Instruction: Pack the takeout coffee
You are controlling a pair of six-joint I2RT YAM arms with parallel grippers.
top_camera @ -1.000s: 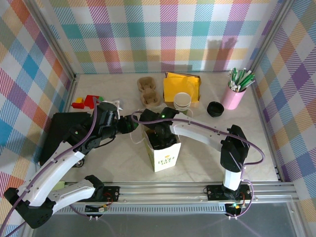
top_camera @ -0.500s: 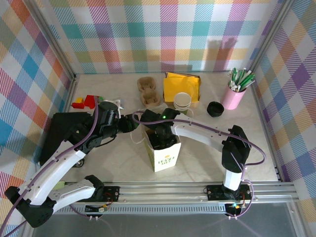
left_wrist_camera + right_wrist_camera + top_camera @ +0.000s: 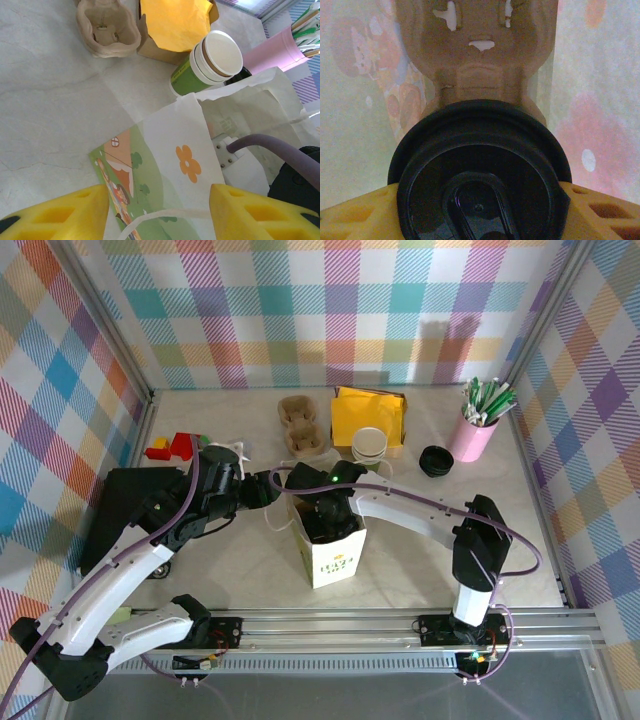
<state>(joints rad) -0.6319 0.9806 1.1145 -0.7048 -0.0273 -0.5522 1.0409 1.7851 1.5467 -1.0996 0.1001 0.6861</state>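
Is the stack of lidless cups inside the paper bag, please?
No, the stack of lidless cups stands on the table behind the paper bag.

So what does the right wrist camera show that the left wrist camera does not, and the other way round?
Only the right wrist view: the inside of the paper bag, where the right hand holds the takeout coffee by its black lid, with a pulp carrier beyond it.
Only the left wrist view: the stack of lidless cups, another carrier on the table, yellow paper and the pink cup.
Both: the same bag, once from inside, once from outside.
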